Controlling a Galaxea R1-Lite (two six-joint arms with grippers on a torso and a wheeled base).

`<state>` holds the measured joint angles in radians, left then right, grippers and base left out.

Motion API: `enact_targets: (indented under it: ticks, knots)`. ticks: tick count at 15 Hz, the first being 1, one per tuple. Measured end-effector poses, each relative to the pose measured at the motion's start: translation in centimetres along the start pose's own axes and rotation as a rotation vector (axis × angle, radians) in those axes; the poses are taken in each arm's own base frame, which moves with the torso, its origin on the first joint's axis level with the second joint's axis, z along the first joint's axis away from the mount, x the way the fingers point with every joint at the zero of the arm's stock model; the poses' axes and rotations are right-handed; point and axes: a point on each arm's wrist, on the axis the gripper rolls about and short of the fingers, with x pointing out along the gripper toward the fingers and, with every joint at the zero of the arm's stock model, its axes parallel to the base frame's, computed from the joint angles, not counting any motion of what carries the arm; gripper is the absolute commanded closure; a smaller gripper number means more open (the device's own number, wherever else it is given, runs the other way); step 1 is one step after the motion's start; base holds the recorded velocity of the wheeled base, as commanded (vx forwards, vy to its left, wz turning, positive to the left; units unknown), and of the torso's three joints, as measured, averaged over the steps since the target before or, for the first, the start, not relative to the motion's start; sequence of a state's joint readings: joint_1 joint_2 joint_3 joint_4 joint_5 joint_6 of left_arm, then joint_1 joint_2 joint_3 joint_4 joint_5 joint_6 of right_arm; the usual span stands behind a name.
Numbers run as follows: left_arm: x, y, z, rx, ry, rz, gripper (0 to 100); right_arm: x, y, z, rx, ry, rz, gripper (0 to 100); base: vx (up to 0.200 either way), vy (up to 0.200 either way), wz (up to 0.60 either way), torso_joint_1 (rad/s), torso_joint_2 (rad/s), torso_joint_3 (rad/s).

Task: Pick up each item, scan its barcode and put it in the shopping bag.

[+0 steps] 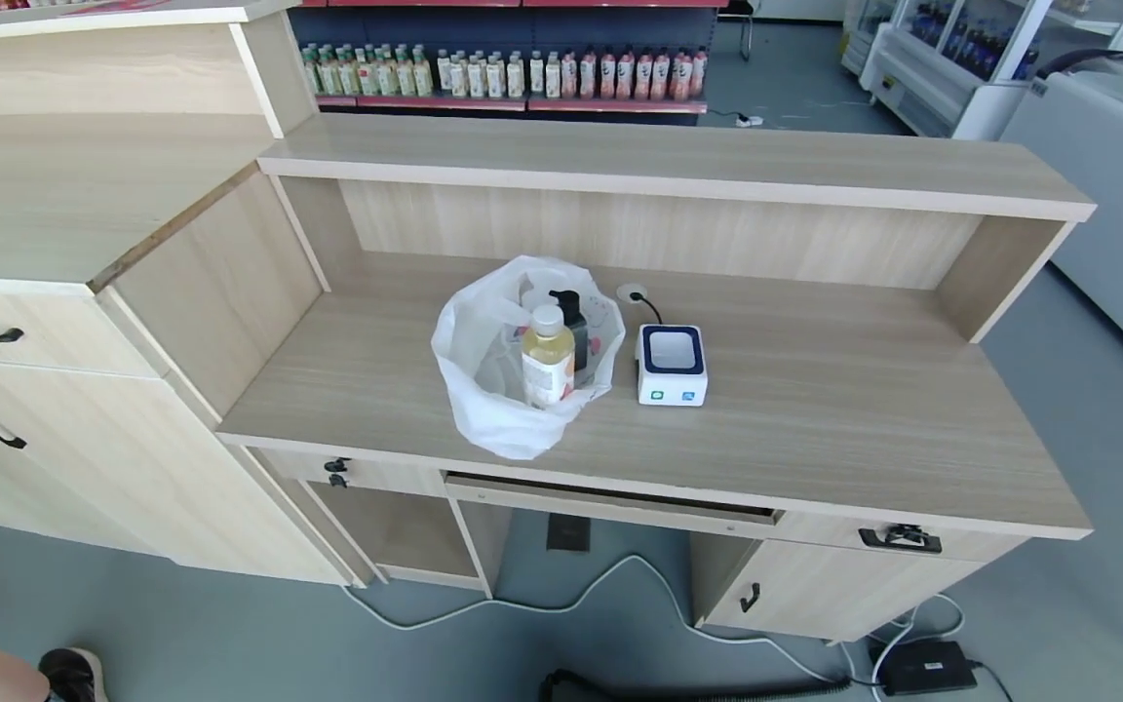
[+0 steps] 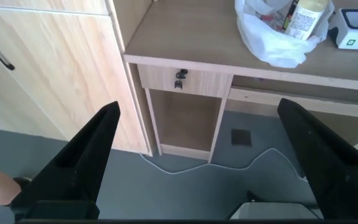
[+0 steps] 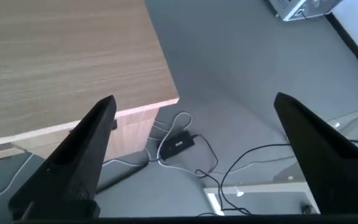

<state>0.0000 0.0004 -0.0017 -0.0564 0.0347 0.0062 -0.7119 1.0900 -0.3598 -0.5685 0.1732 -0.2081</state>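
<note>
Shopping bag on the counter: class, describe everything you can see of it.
The shopping bag is thin white plastic, slightly see-through and crumpled. It sits on the wooden counter with its mouth open upward, close beside the white scanner, on the robot's left of it. Inside stand a yellow drink bottle with a white cap and a dark pump bottle behind it.

A: Where is the head camera looking from?
B: It is looking down from high at the whole counter.
A: And the wrists?
B: The left is hanging low, facing the counter's front, sharing the shopping bag; the right is peering past the counter's corner at the floor.
</note>
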Motion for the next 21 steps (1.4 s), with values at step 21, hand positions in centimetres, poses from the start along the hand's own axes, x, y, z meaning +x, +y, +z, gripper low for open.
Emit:
enact_targets:
  ticks: [21]
  knots:
    - [0.0, 0.0, 0.0, 0.000, 0.000, 0.000, 0, -12.6, 4.0, -11.7, -0.006, -0.078, 0.260, 0, 0.000, 0.000, -0.09, 0.000, 0.00, 0.000]
